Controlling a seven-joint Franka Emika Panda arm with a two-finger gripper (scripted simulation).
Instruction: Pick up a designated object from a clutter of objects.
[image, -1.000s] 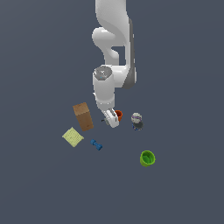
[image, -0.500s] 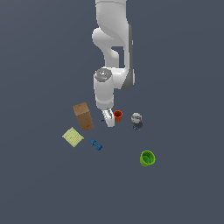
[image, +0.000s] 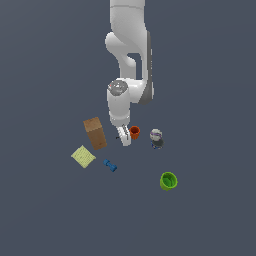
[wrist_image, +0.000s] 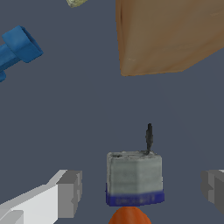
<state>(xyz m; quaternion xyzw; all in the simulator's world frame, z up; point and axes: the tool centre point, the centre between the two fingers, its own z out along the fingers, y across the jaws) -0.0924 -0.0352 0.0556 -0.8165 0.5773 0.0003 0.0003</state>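
Spread wide, our jaws stand on either side of the grey item (wrist_image: 134, 178) in the wrist view, with clear floor between each pad (wrist_image: 70, 194) and the block, so nothing is pinched. Our gripper (image: 124, 136) hangs low over the floor (image: 210, 75) in the exterior view, at the end of the white arm (image: 128, 47), which is by far the biggest thing we see.

Next in size comes the brown box (image: 95, 133), lying just beside our gripper on the exterior view's left; in the wrist view its face fills one corner. Past the box, further to the exterior view's left, lies the yellow pad (image: 83, 156), flat on the floor and apart from the box. Well apart on the exterior view's right and nearer the camera sits the green cup (image: 168, 180), its mouth open upward. Near it, closer to us, stands the grey-purple figure (image: 156, 137), upright. Between that figure and our gripper sits the orange cup (image: 134, 132), just beside our fingers. The blue piece (image: 110, 165) lies near the pad, on its side.

Smallest is the grey item itself: a blocky grey thing with a dark blue band along one edge and a thin dark stalk. From the exterior view we can make out only its stalk, just left of our gripper, which hides the rest.
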